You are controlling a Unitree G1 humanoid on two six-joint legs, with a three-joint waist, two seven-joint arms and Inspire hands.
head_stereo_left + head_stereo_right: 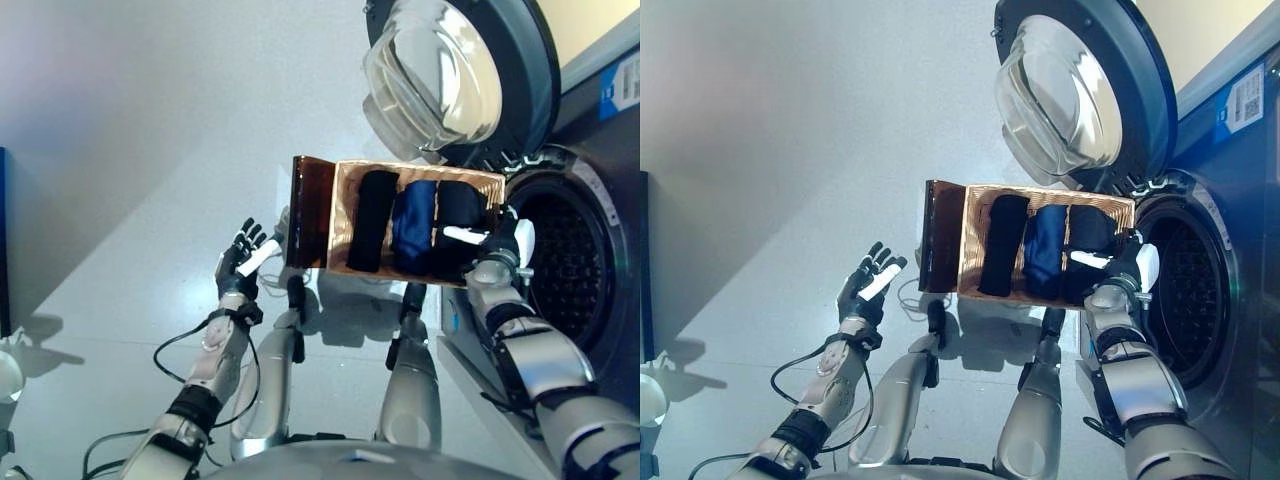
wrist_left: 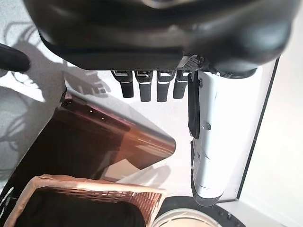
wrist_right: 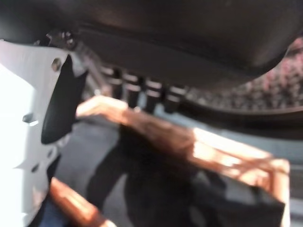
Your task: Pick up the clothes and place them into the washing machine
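Observation:
A wicker basket (image 1: 420, 172) holds three rolled garments side by side: a black one (image 1: 372, 220), a blue one (image 1: 413, 225) and another black one (image 1: 458, 205). My right hand (image 1: 497, 250) is at the basket's right rim, its white-covered thumb lying over the right black garment (image 3: 156, 179) and its fingers (image 3: 142, 92) straight past the rim (image 3: 227, 151). My left hand (image 1: 238, 262) hovers open to the left of the basket, touching nothing. The washing machine's drum (image 1: 570, 270) gapes just right of the basket.
The round glass door (image 1: 450, 70) stands swung open above the basket. A dark brown glossy panel (image 1: 308, 210) adjoins the basket's left side. Grey floor spreads to the left, with a dark blue object (image 1: 3, 240) at the left edge.

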